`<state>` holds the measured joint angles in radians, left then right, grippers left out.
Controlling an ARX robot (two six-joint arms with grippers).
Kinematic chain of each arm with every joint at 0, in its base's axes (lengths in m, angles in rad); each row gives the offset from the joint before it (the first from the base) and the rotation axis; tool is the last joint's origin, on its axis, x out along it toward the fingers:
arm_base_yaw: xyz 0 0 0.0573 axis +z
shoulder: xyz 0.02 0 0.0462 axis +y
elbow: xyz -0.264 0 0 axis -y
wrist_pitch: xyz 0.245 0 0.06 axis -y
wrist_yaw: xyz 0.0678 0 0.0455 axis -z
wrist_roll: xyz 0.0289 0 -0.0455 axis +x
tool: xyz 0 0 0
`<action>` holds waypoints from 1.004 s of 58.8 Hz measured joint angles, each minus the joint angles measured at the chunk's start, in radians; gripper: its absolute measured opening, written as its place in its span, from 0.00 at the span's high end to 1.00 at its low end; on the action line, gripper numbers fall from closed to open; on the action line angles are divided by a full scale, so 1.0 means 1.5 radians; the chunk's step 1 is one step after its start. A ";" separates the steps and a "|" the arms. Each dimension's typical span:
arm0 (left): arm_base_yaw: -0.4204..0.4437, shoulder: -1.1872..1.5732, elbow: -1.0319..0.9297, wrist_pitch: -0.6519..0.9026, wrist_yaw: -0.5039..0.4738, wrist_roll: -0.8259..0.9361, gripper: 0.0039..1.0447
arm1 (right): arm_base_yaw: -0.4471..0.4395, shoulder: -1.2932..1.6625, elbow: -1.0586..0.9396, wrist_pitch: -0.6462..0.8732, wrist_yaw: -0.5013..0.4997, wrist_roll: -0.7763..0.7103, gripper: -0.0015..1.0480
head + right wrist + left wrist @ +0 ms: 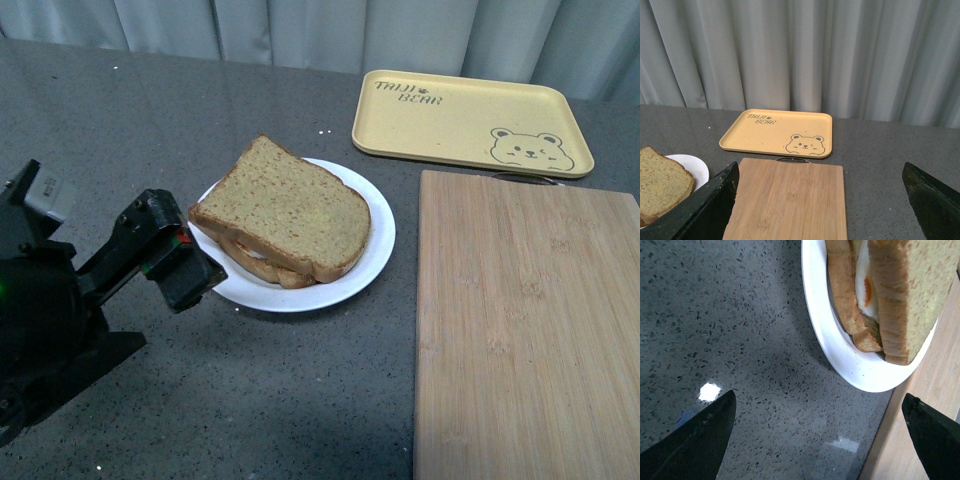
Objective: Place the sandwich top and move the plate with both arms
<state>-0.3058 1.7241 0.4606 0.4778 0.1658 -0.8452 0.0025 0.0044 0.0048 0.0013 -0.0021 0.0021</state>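
The sandwich top (285, 205), a plain golden-brown slice, lies on a lower slice bearing a fried egg (867, 290) on the round white plate (375, 255). My left gripper (195, 255) hovers open at the plate's left rim, holding nothing. In the left wrist view the left gripper (820, 435) spans grey counter, with the plate (840, 355) and sandwich top (910, 295) just beyond it. My right gripper (820, 200) is open and empty above the wooden board; it is outside the front view. The right wrist view catches the sandwich top (660, 182) and the plate (695, 167) at one edge.
A bamboo cutting board (525, 320) lies right of the plate, close to its rim. A yellow tray with a bear drawing (470, 125) sits behind it, near the grey curtain. The grey speckled counter (250, 400) stretches toward the front.
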 joint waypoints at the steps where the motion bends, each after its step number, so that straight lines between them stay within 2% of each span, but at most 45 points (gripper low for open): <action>1: -0.001 0.014 0.008 0.001 -0.002 -0.003 0.06 | 0.000 0.000 0.000 0.000 0.000 0.000 0.09; 6: -0.004 0.052 0.032 0.003 -0.021 0.000 0.06 | 0.000 0.000 0.000 0.000 0.000 0.000 0.09; 20: -0.003 0.112 0.096 -0.008 -0.020 -0.017 0.06 | 0.000 0.000 0.000 0.000 0.000 0.000 0.09; 22: -0.003 0.120 0.107 -0.012 -0.020 -0.017 0.09 | 0.000 0.000 0.000 0.000 0.000 0.000 0.09; 40: -0.003 0.187 0.187 -0.069 -0.028 -0.028 0.56 | 0.000 0.000 0.000 0.000 0.000 0.000 0.09; 44: -0.003 0.194 0.199 -0.070 -0.023 -0.034 0.69 | 0.000 0.000 0.000 0.000 0.000 0.000 0.09; 49: -0.006 0.194 0.204 -0.071 -0.018 -0.043 0.81 | 0.000 0.000 0.000 0.000 0.000 0.000 0.09; 59: -0.003 0.179 0.206 -0.047 0.015 -0.063 0.96 | 0.000 0.000 0.000 0.000 0.000 0.000 0.09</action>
<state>-0.3096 1.9930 0.7700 0.4068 0.1886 -0.9401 0.0025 0.0044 0.0048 0.0013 -0.0021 0.0021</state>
